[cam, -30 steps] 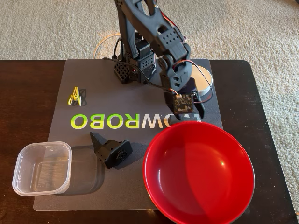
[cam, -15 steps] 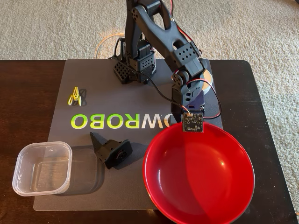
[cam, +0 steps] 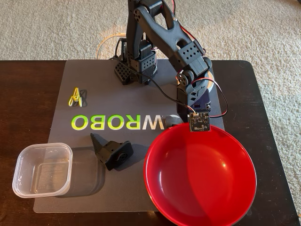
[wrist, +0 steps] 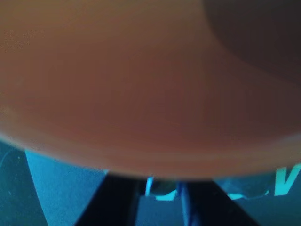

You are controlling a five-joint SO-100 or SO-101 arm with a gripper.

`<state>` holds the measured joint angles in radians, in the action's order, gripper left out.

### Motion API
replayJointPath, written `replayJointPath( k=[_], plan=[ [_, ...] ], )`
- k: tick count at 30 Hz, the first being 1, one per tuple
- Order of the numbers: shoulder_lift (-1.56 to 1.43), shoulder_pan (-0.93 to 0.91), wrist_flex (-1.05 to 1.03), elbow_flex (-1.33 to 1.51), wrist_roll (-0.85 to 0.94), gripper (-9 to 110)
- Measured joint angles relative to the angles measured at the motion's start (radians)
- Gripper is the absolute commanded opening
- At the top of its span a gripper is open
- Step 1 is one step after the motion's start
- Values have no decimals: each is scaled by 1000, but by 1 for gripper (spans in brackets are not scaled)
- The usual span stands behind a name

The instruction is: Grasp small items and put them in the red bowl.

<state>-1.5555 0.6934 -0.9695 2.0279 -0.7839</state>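
Note:
The large red bowl (cam: 200, 176) stands at the front right of the grey mat (cam: 141, 101). The black arm reaches down just behind the bowl's far rim. My gripper (cam: 182, 123) is low there, mostly hidden under the wrist board. A small pale round thing (cam: 172, 120), which may be the small white bowl, peeks out beside it. In the wrist view the blurred bowl wall (wrist: 141, 94) fills most of the picture, above the gripper (wrist: 162, 207) and its dark fingers (wrist: 117, 205). Yellow paper clips (cam: 75, 97), a black bracket (cam: 111, 151) and a clear square tub (cam: 43, 169) lie to the left. The bone-shaped piece is partly in view at the gripper.
The mat lies on a dark wooden table (cam: 26, 94) with carpet around it. The arm's base (cam: 136, 66) stands at the mat's far edge, with wires trailing by the wrist. The tub overhangs the mat's front left corner.

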Motion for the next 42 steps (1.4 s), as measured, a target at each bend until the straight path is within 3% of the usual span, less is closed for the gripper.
replayJointPath(
  k=[19,30,36,42],
  plan=[
    [-416,6,-221,28,14,0],
    [-486,-71,-525,-414,25,0],
    [-488,-204,-543,-687,25,0],
    [-324,-341,-445,-736,35,0]
  ],
)
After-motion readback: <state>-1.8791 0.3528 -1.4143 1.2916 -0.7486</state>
